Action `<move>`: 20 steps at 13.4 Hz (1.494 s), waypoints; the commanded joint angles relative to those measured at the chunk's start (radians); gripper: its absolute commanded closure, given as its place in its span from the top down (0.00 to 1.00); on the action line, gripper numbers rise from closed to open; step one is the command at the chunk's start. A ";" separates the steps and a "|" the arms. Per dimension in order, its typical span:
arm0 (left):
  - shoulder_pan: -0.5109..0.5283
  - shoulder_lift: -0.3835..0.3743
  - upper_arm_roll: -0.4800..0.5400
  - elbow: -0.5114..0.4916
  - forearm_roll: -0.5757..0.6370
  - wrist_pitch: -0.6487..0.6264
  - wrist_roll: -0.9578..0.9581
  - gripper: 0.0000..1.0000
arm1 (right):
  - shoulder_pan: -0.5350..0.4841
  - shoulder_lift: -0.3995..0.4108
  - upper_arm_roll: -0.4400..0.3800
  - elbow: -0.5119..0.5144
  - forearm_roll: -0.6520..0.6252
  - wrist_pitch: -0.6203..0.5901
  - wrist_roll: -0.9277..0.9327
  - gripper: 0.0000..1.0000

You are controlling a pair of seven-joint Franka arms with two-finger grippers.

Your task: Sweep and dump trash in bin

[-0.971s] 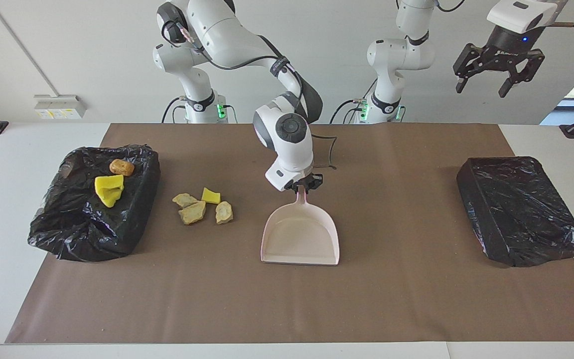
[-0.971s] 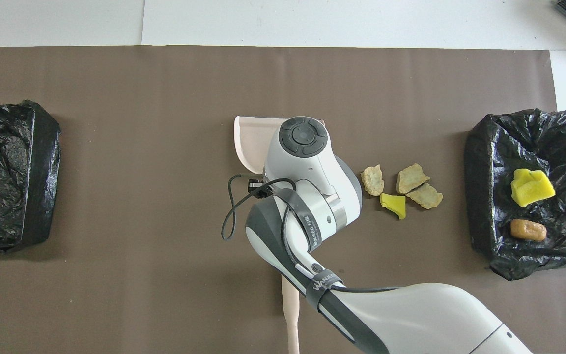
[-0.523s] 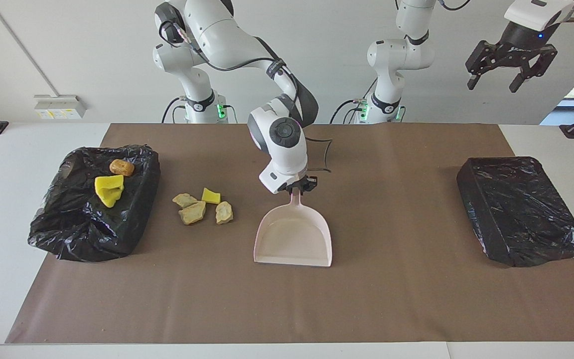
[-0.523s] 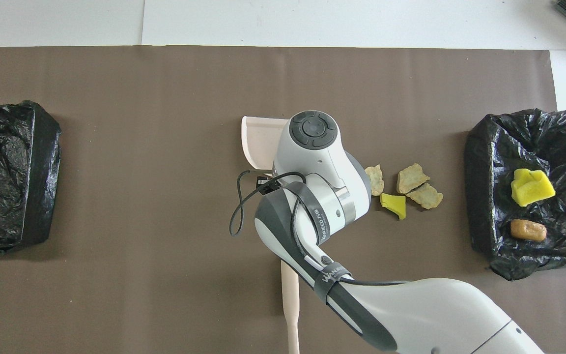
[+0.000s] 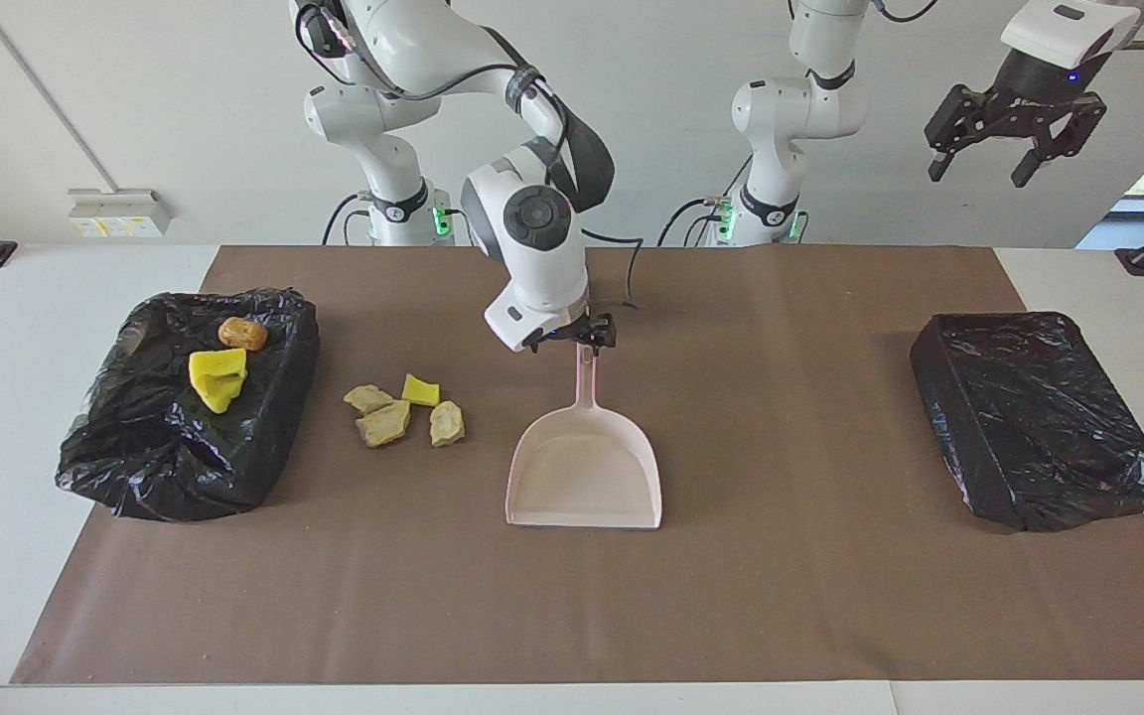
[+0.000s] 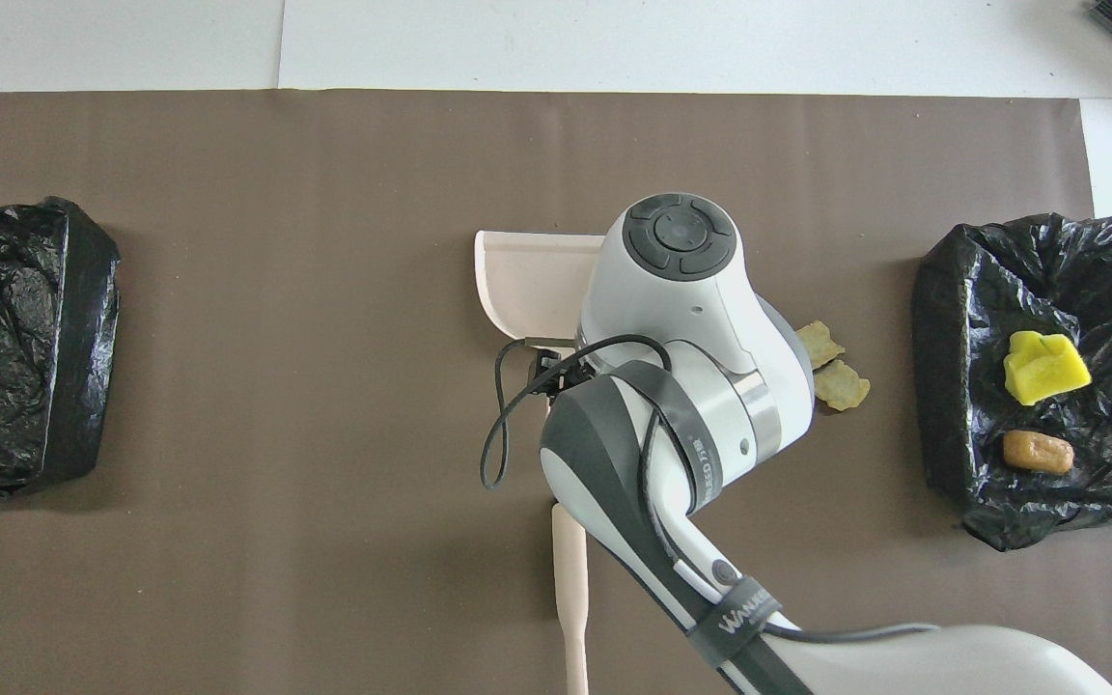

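We see the right claw open just above the dustpan handle's tip. The left claw, open, waits high above the worktop. Four trash pieces lie beside the dustpan; two rest in the black bin.

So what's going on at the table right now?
The right gripper hangs open just above the handle of the pink dustpan, which lies flat on the mat. Four trash lumps sit loose beside the bin, which holds two. The left gripper waits open, high over the other bin.
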 commanded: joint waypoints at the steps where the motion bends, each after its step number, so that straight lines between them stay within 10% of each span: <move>1: 0.006 -0.029 -0.003 -0.032 -0.012 -0.002 -0.006 1.00 | 0.021 -0.193 0.006 -0.205 0.030 -0.022 0.007 1.00; 8: -0.121 -0.025 -0.017 -0.181 -0.025 0.213 -0.046 1.00 | 0.220 -0.474 0.006 -0.641 0.181 0.076 0.023 1.00; 16: -0.399 0.112 -0.016 -0.360 -0.025 0.589 -0.104 1.00 | 0.368 -0.409 0.006 -0.812 0.280 0.337 0.047 1.00; 19: -0.471 0.227 -0.014 -0.383 -0.022 0.732 -0.179 1.00 | 0.369 -0.407 0.006 -0.830 0.280 0.335 0.046 0.60; 20: -0.502 0.268 -0.014 -0.381 -0.018 0.773 -0.226 1.00 | 0.372 -0.407 0.006 -0.832 0.280 0.326 0.047 0.28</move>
